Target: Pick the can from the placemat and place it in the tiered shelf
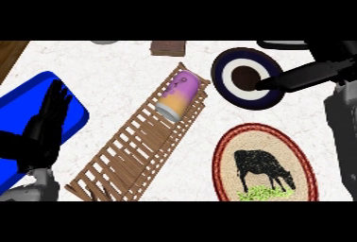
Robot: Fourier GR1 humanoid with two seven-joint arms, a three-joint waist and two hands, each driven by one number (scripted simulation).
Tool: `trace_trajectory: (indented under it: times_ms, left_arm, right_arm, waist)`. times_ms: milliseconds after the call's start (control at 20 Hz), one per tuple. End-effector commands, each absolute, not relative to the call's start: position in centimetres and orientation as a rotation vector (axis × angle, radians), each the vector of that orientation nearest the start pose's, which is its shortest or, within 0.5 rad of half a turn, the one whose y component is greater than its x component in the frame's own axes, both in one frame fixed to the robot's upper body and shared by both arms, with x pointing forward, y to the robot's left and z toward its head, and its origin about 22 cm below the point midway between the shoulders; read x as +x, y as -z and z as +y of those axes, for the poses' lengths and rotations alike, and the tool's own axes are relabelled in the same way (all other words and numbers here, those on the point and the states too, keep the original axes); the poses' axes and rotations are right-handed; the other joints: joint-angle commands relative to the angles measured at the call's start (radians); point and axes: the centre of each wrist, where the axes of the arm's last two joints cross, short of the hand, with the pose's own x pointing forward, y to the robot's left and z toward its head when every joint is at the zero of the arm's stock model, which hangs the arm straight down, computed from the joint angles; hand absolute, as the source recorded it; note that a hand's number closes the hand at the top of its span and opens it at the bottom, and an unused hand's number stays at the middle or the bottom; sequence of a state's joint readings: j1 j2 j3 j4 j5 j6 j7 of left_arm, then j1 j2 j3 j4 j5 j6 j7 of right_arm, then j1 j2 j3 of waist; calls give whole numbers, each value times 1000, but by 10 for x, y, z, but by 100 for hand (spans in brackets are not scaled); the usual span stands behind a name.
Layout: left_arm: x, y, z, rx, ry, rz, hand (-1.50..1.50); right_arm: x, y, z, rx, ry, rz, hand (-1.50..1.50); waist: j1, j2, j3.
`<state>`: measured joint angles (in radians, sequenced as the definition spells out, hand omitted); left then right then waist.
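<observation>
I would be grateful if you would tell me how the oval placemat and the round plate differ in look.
The placemat is oval, tan with a red border and a black cow grazing on green; the plate is round, dark navy with a white ring and brown centre. The placemat lies uncovered with nothing on it, while the right robot hand reaches over the plate's rim. Both lie flat on the white counter.

The left hand is seen at the counter's left edge, black, fingers straight and held together, pointing up and slightly right; nothing is held. Its grey forearm is shown below it, at the lower-left corner. The right hand is seen twd the counter's upper-right corner, black, stretched leftward from the right edge, fingers extended w/ tips pointing left; nothing is gripped. Its forearm is mostly cut off by the right edge.
</observation>
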<state>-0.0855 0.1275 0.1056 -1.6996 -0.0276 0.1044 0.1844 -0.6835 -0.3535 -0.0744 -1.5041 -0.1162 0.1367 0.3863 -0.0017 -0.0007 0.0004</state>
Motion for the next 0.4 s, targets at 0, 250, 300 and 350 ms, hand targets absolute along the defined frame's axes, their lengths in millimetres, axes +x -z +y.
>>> trace_trajectory:
  times_ms: [0,250,300,350]
  left_arm:
    - [256,-66,277,219,-42,-1605,0]
    - [265,-47,260,243,-47,-1610,0]
    - [274,-55,275,257,-49,-1597,0]
    - [262,-66,278,228,-30,-1610,0]
  right_arm:
    - [364,-206,-293,-30,-369,-1766,-150]
    - [355,-200,-339,6,-407,-1782,-150]
    - [357,-213,-321,-7,-431,-1767,-150]
    - [357,-191,-331,-3,-423,-1782,-150]
  waist:
    - [7,2,0]
    - [0,3,0]
    - [2,1,-1]
    - [5,1,0]
